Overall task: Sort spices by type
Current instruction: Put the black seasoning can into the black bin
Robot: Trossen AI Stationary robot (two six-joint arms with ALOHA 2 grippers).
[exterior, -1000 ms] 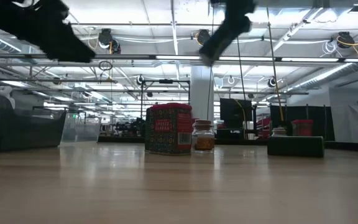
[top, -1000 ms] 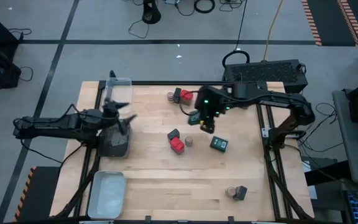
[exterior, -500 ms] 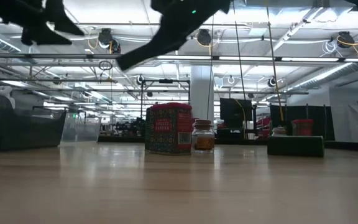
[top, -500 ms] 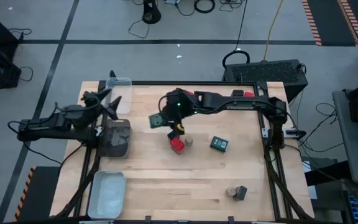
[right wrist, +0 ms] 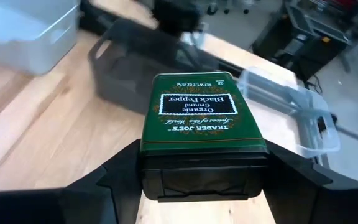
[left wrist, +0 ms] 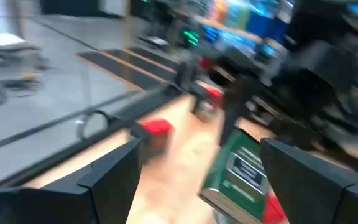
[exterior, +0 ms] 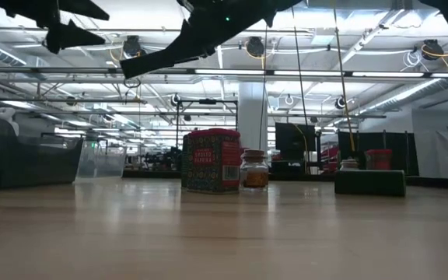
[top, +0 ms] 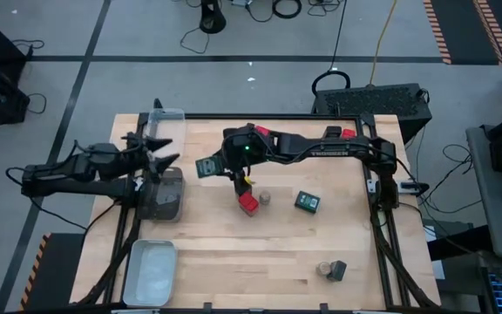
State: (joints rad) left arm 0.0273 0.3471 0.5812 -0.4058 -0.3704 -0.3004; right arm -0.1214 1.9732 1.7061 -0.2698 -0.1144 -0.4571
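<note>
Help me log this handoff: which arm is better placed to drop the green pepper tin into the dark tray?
Right, probably. The right gripper is shut on the green pepper tin, raised beside the dark tray. The left gripper hangs open, holding nothing.

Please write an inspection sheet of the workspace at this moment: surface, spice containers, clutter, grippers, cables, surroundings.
Surface: wooden table, bare in front.
Job's things: green pepper tin held above the table; red tin beside a round jar; second green tin lying apart; jar and dark tin near the front right corner.
Clutter: dark tray, clear tray, pale tray along the left edge.
Grippers: right gripper shut on the pepper tin; left gripper open, empty, over the trays.
Cables: cables on the floor behind.
Surroundings: nothing seen of people.
</note>
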